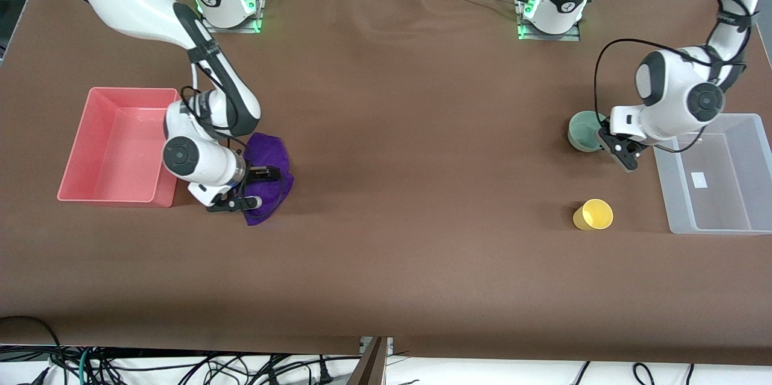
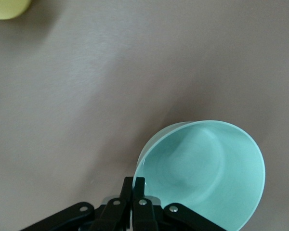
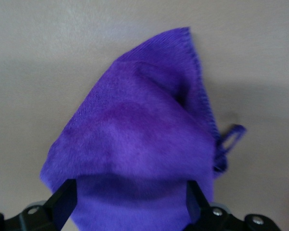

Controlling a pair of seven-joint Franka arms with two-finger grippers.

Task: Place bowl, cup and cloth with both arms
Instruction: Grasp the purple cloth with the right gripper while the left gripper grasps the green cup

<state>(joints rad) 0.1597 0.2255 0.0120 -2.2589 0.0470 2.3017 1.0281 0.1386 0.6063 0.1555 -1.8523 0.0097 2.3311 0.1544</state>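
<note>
Pink bin [image 1: 78,149] flanks cloth [image 1: 274,159] (right gripper [image 1: 256,189] fingers astride); clear bin [image 1: 733,216] beside bowl [image 1: 582,131]

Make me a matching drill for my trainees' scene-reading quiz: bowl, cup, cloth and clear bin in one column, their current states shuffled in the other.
Things:
1. bowl
2. cup
3. cloth
4. clear bin

States:
A. lies between the open right gripper fingers
B. rim pinched by the left gripper
C. nothing in it
D. free on the table, nearer the front camera than the bowl

Pairs: 1-B, 2-D, 3-A, 4-C
</note>
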